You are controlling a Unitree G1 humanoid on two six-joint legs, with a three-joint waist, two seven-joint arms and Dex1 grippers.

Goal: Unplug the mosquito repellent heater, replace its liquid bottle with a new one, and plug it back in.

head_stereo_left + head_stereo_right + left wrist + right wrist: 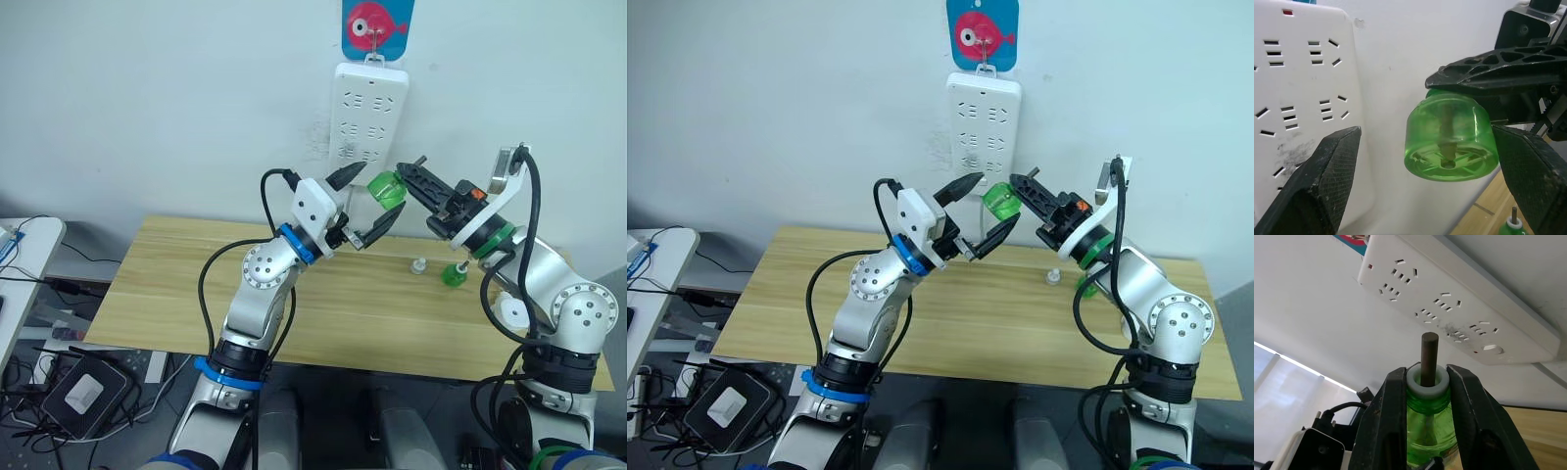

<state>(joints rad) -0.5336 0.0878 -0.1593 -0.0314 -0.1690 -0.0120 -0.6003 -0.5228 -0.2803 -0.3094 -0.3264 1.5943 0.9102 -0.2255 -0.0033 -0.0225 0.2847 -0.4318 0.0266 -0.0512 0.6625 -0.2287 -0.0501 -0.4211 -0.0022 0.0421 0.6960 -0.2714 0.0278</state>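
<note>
My right gripper (407, 181) is shut on the neck of a green liquid bottle (387, 189), holding it in the air in front of the wall just under the power strip. A dark wick sticks out of the bottle's white collar (1427, 382). My left gripper (382, 191) is open, with one finger (1327, 171) on each side of the bottle's base (1449, 139), not touching it. The mosquito repellent heater is on the table by my right arm, partly hidden.
A long white power strip (370, 113) hangs on the wall under a fish-shaped hook. On the wooden table (196, 284), a second green bottle (455, 274) and a small clear cap-like piece (418, 265) stand below my right arm.
</note>
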